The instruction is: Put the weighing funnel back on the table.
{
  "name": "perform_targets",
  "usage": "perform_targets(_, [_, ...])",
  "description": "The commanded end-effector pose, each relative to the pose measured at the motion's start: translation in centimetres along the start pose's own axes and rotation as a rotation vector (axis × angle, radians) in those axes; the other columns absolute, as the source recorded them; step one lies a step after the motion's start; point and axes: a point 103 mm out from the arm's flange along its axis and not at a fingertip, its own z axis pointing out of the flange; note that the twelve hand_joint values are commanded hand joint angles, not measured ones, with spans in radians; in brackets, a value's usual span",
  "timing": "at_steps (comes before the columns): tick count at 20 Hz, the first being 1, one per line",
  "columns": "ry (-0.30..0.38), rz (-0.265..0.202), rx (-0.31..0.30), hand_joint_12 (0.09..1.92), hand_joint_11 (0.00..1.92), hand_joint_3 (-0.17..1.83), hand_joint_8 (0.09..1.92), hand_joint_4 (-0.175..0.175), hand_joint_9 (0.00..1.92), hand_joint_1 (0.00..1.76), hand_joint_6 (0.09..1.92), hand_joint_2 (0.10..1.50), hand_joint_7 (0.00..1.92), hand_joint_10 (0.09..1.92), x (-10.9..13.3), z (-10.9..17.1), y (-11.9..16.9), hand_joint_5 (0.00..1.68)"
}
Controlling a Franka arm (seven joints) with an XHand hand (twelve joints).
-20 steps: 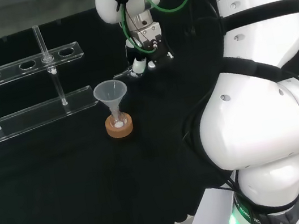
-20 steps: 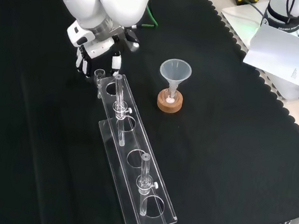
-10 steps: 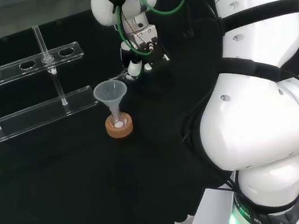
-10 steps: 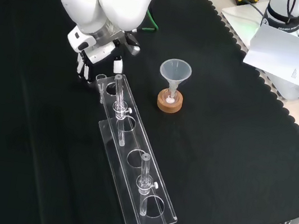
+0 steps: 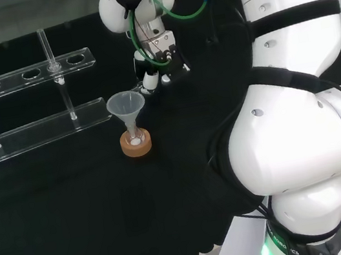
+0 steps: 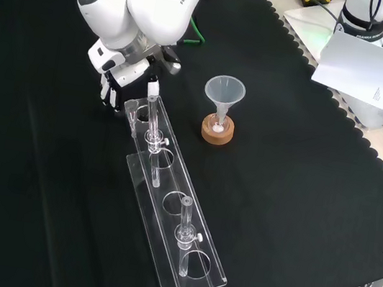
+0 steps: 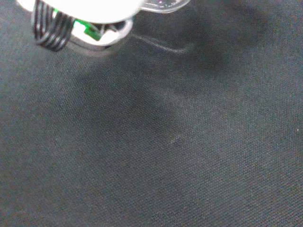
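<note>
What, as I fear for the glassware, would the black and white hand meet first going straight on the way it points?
Probably the black cloth: the hand points down at it, and the wrist view faces bare cloth. The clear plastic rack stands close beside, depth unclear.

Arm (image 5: pixel 304 144) reaches far forward, wrist (image 5: pixel 155 42) bent down; hand (image 5: pixel 152 73) hangs low, pointing downward, grip unclear.

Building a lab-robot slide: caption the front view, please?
Robot hand at the end of a clear rack on black cloth, beside a funnel in a flask on a cork ring.
</note>
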Motion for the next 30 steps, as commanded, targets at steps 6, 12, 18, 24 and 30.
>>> perform_targets(6, [-0.014, -0.01, 0.002, 0.97, 0.89, 0.5, 0.63, 0.175, 1.15, 1.13, 0.51, 0.72, 0.67, 0.09, 0.2, 0.4, 0.1, 1.33])
perform_targets(12, [-0.003, -0.015, 0.005, 1.04, 0.76, 0.33, 0.67, 0.055, 1.02, 1.04, 0.62, 0.78, 0.51, 0.09, 0.2, 0.3, -0.2, 0.99])
perform_targets(18, [-0.022, -0.017, 0.007, 1.12, 0.62, 0.53, 0.66, 0.017, 0.9, 0.99, 0.67, 0.66, 0.39, 0.09, 0.6, -0.1, -1.0, 0.79])
perform_targets(24, [-0.044, -0.018, 0.031, 1.15, 0.54, 0.57, 0.65, 0.002, 0.82, 0.98, 0.64, 0.63, 0.33, 0.09, 1.0, -0.3, -1.5, 0.61])
perform_targets(30, [-0.038, -0.021, 0.017, 1.29, 0.28, 0.57, 0.62, -0.008, 0.66, 0.9, 0.41, 0.59, 0.19, 0.09, 1.6, -2.1, -3.2, 0.39])
